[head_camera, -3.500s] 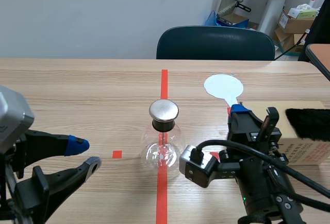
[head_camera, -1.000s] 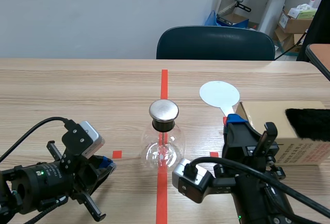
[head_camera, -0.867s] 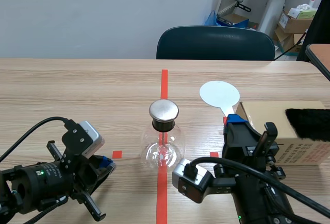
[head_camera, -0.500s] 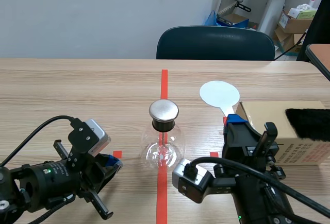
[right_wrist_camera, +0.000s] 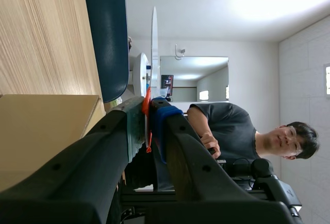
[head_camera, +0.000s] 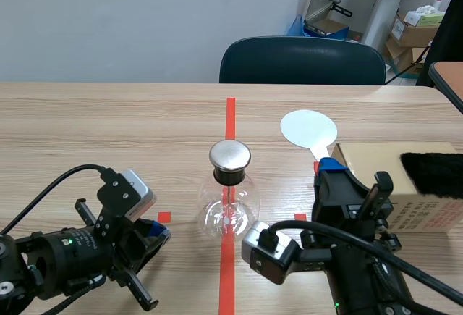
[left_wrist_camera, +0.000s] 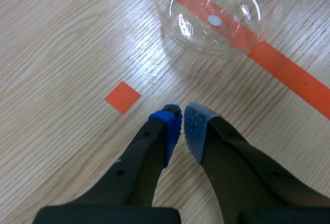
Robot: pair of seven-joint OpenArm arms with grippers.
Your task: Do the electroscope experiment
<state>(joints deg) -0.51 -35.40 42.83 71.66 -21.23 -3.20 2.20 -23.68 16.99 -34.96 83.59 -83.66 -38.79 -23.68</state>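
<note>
Nearest the robot, the left arm (head_camera: pixel 72 257) lies low on the tabletop (head_camera: pixel 108 127). The left jaws are together on nothing, tips beside a small tape square (head_camera: pixel 164 216) and near the electroscope flask (head_camera: pixel 230 210) without touching it; probably parked out of the way, or ready to steady the glass. The right arm (head_camera: pixel 362 271) stands opposite, right jaws clamped on the stem of the white disc paddle (head_camera: pixel 307 128). Gripping by the stem likely leaves the disc free to be charged. The flask sits on the long tape line (head_camera: pixel 230 112), between both arms, with its metal cap (head_camera: pixel 230 156) exposed on top, so the paddle can likely be brought over it. Just beside the right arm is a cardboard box (head_camera: pixel 391 185) carrying a black fur pad (head_camera: pixel 432 174), probably the rubbing surface, close to the paddle. The tabletop is pale wood grain. Beyond its far edge are a dark chair (head_camera: pixel 302 60), a plain grey wall (head_camera: pixel 108 18) and stacked cartons (head_camera: pixel 416 29) in the corner. A person (right_wrist_camera: pixel 242 131) shows past the right jaws in the right wrist view.
</note>
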